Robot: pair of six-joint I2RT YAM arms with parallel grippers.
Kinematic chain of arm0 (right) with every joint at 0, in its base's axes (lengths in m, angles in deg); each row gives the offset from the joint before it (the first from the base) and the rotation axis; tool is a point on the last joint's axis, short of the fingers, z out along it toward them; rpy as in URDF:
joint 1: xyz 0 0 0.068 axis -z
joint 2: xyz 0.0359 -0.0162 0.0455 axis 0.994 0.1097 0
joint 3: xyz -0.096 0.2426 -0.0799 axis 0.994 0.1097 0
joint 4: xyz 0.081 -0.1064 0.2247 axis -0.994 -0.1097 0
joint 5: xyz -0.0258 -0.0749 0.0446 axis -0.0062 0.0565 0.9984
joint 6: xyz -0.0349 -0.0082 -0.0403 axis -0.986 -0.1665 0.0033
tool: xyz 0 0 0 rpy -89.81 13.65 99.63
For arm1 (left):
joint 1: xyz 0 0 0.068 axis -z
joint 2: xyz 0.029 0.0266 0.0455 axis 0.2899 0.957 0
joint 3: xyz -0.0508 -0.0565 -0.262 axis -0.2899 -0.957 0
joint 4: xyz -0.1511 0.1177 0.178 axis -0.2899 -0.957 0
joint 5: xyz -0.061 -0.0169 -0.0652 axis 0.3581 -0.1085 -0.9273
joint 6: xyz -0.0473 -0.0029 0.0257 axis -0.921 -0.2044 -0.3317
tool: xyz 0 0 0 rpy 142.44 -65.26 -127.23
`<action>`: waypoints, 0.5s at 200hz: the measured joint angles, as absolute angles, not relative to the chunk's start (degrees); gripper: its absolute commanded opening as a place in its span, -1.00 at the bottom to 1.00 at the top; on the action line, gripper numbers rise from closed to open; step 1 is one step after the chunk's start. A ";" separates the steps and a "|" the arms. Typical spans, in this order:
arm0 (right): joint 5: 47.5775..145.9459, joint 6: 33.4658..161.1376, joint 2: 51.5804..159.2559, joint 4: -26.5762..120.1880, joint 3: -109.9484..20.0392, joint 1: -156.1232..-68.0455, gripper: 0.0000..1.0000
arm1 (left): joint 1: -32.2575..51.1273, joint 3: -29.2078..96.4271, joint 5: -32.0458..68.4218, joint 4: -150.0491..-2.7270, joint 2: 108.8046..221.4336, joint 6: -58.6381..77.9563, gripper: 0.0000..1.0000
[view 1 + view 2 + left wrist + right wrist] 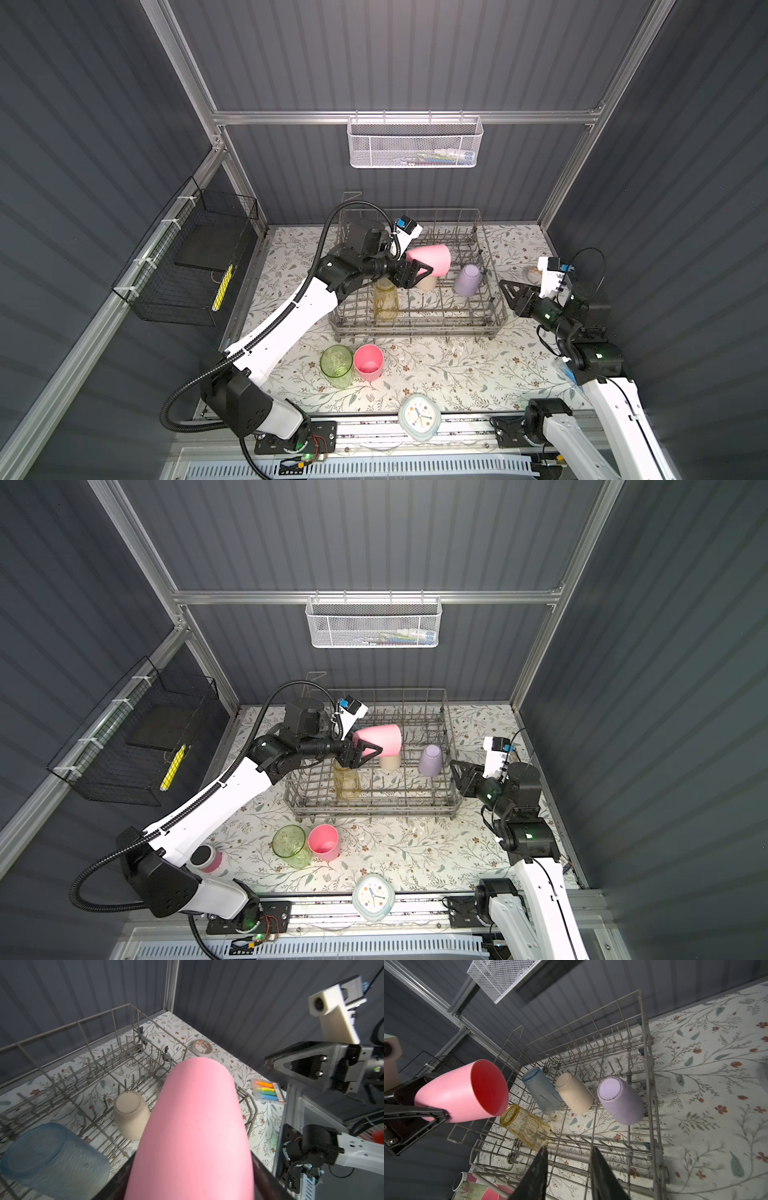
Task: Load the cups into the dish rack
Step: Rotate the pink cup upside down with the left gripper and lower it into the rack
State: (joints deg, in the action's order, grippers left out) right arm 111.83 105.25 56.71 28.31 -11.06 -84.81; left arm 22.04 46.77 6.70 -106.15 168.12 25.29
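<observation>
Subject item: the held pink cup [432, 257], one of the task's handleless tumblers. It is judged light, rigid and opaque, probably plastic. Breakage risk is low, but the smooth tapered wall could slide in a pinch. The soundest hold is judged to be across the wall near the narrow base, which is where the left gripper [419, 271] clamps it now. The cup is carried on its side above the dish rack [415, 329], base end between the jaws and open mouth pointing away from them. It hangs over the beige cup [427, 283] without visible contact. The right gripper [569, 1148] waits just outside the rack's side wall, jaws parted with nothing between them. Seated mouth-down on the tines are the beige cup, the lavender cup [468, 279], the yellow cup [385, 301] and the blue cup [542, 1091]. The green cup [336, 365] and the second pink cup [368, 363] stand upright and touching on the table, in front of the rack.
</observation>
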 measured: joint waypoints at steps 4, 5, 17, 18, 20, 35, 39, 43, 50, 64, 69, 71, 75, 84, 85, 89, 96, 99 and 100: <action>111.55 105.05 56.71 28.07 -11.01 -84.81 -0.27 | 22.11 46.91 7.22 -106.72 168.38 25.60 0.24; 111.37 105.01 56.71 27.98 -10.99 -84.81 -0.27 | 22.13 46.93 7.35 -106.83 168.40 25.69 0.24; 110.46 104.75 56.71 27.41 -10.84 -84.81 -0.27 | 22.35 47.12 8.84 -108.40 169.08 26.36 0.25; 110.41 104.73 56.71 27.39 -10.84 -84.81 -0.27 | 22.37 47.12 8.95 -108.49 169.13 26.39 0.25; 110.26 104.64 56.71 27.30 -10.82 -84.81 -0.27 | 22.41 47.17 9.23 -108.75 169.23 26.50 0.24; 109.45 104.42 56.73 27.02 -10.79 -84.81 -0.27 | 22.70 47.34 10.85 -110.63 170.31 27.24 0.25; 109.28 104.38 56.73 26.99 -10.79 -84.81 -0.27 | 22.80 47.47 11.26 -111.11 170.63 27.39 0.25; 109.19 104.36 56.73 26.99 -10.79 -84.81 -0.27 | 22.85 47.52 11.51 -111.48 170.87 27.46 0.25; 109.01 104.18 56.75 26.99 -10.79 -84.81 -0.26 | 23.02 47.71 11.96 -112.38 171.46 27.72 0.24; 108.73 103.98 56.84 26.95 -10.79 -84.81 -0.26 | 23.42 48.09 13.08 -113.82 172.64 28.27 0.24; 108.73 103.94 56.93 26.93 -10.79 -84.81 -0.26 | 23.59 48.24 13.47 -114.34 173.02 28.46 0.24; 108.73 103.94 56.97 26.93 -10.79 -84.81 -0.26 | 23.64 48.30 13.65 -114.52 173.19 28.51 0.25; 108.71 103.92 57.01 26.93 -10.79 -84.81 -0.26 | 23.74 48.48 13.91 -114.93 173.47 28.68 0.24; 108.69 103.83 57.17 26.84 -10.79 -84.81 -0.26 | 24.01 48.81 14.59 -115.83 174.33 28.99 0.25; 108.69 103.83 57.17 26.84 -10.79 -84.81 -0.26 | 24.03 48.83 14.63 -115.85 174.37 29.01 0.25; 108.69 103.79 57.23 26.75 -10.79 -84.81 -0.26 | 24.12 48.92 14.89 -116.18 174.68 29.14 0.25; 108.69 103.74 57.36 26.60 -10.79 -84.81 -0.25 | 24.31 49.09 15.37 -116.81 175.22 29.36 0.24; 108.69 103.74 57.39 26.58 -10.79 -84.81 -0.26 | 24.38 49.18 15.64 -117.05 175.44 29.40 0.25; 108.69 103.74 57.43 26.54 -10.79 -84.81 -0.26 | 24.38 49.22 15.68 -117.14 175.49 29.42 0.25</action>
